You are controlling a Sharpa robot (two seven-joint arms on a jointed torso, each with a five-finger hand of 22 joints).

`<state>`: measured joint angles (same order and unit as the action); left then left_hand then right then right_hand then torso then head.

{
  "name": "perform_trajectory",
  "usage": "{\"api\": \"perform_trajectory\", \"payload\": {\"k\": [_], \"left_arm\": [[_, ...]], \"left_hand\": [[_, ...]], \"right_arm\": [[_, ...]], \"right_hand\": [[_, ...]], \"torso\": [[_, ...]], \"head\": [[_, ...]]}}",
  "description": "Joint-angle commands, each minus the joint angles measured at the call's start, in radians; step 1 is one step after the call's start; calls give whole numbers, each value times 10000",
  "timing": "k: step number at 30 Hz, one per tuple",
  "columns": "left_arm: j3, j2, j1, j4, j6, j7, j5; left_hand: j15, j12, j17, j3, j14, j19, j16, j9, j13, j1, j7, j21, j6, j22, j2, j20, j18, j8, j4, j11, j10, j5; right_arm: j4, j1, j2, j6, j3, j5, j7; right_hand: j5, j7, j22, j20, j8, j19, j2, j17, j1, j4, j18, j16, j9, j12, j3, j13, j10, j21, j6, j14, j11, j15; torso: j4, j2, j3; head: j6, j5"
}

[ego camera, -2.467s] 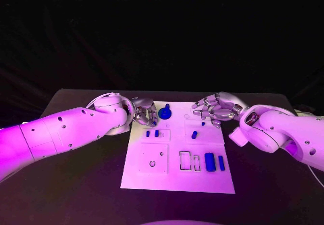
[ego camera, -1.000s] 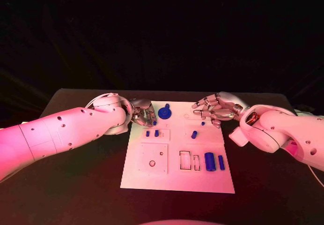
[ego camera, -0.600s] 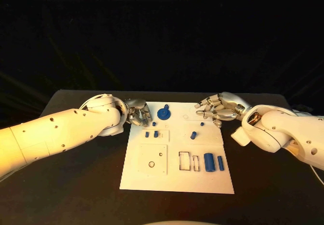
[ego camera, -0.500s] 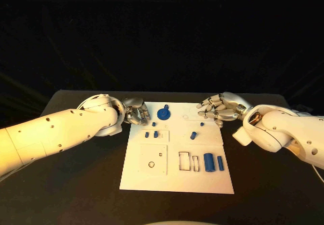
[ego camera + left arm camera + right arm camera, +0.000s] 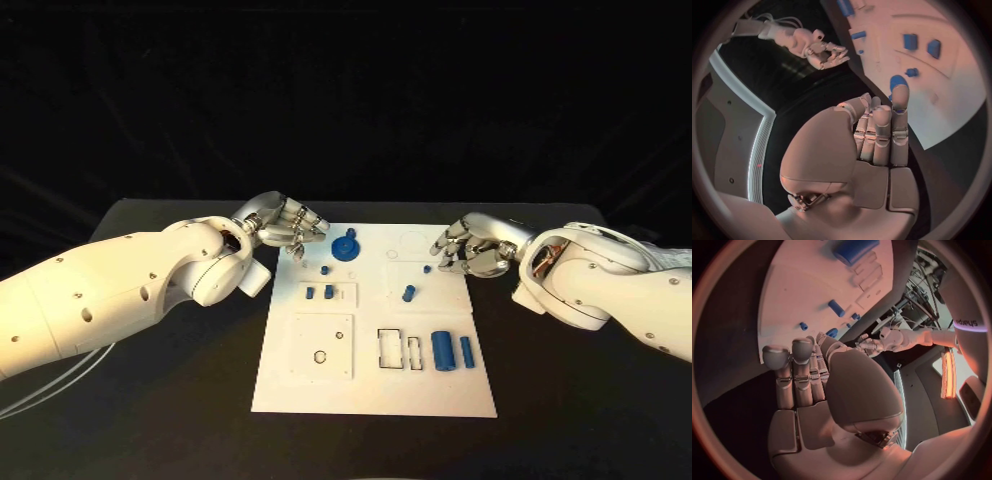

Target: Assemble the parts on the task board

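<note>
Task board [image 5: 368, 375], white, lies lengthwise in the middle of the black table [image 5: 144, 400]; all places below are given from the board

Left hand [image 5: 289, 225] sits at the board's far left corner, over the edge. Wrist view shows its fingers [image 5: 879, 132] curled partly in and close together, thumb alongside, nothing in them; fingertips hover above the board surface next to the round blue part.

Right hand [image 5: 476, 248] sits at the board's far right edge, its fingertips reaching in over the board. Its fingers [image 5: 795, 372] are curled partly in, side by side, nothing held that I can see.

Parts on the board:
- round blue part with a knob [image 5: 346, 244], far end, a little left of the centre line, just beside the left hand's fingertips
- small blue peg [image 5: 326, 269], just nearer than the round part
- pair of short blue pieces [image 5: 320, 293], left half, side by side, nearer again
- tiny blue peg [image 5: 428, 267], far right part, close to the right hand
- slanted blue piece [image 5: 410, 293], right half, level with the pair
- thick blue cylinder [image 5: 443, 350], right half toward the near end, lying lengthwise
- slim blue bar [image 5: 466, 349], touching or just beside the cylinder on its right; cannot tell which

Two empty rectangular slots [image 5: 402, 349] lie just left of the cylinder; a square outlined panel [image 5: 323, 346] with a small oval hole fills the near left part
</note>
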<state>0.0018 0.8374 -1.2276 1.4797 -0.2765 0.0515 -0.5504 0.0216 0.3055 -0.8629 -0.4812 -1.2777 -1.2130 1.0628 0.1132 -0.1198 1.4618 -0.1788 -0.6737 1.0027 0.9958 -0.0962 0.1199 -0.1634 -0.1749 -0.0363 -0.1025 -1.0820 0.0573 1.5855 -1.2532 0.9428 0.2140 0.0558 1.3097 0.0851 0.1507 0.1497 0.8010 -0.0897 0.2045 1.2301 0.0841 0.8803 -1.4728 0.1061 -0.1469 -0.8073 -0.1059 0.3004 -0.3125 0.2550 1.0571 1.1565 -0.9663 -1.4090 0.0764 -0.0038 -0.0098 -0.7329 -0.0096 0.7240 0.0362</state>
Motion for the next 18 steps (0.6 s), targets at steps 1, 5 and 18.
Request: {"api": "perform_trajectory", "payload": {"k": [1,5,18], "left_arm": [[-16,128,29,267,-862,1695,4260],[-37,303,81,532,-914,2347,5185],[-46,384,189,1175,-522,2938,5947]], "left_hand": [[-84,166,30,143,8,9,-28,39,-72,-134,52,58,123,-52,7,-32,-106,-119,8,50,-106,27],[-315,889,-1003,450,-569,-553,860,306,-447,-189,393,-848,683,497,136,-212,61,-712,106,364,-542,31],[-152,1346,-460,870,-112,-241,540,471,-791,-600,193,181,-177,-131,320,-146,-29,-967,-81,181,390,30]], "right_arm": [[38,9,-21,-519,-2,2936,915],[94,39,-130,-553,-3,4011,1242],[110,156,-550,-521,-3,5083,1586]], "right_hand": [[-171,-33,-110,-1,-125,-80,181,-225,-38,-28,34,283,31,-276,-172,-293,84,-91,-148,29,8,21],[-723,-102,-165,15,-463,-58,438,-401,-23,-14,43,555,94,-819,-651,-960,452,-169,-478,-98,-24,-30],[-849,-172,134,26,-948,237,644,-156,170,106,97,311,175,-1370,-1099,-1595,473,2,-611,-451,25,0]], "torso": [[23,27,-12],[23,52,-7],[22,20,-17]], "head": [[-38,-164],[-116,-352],[-85,-346]]}}
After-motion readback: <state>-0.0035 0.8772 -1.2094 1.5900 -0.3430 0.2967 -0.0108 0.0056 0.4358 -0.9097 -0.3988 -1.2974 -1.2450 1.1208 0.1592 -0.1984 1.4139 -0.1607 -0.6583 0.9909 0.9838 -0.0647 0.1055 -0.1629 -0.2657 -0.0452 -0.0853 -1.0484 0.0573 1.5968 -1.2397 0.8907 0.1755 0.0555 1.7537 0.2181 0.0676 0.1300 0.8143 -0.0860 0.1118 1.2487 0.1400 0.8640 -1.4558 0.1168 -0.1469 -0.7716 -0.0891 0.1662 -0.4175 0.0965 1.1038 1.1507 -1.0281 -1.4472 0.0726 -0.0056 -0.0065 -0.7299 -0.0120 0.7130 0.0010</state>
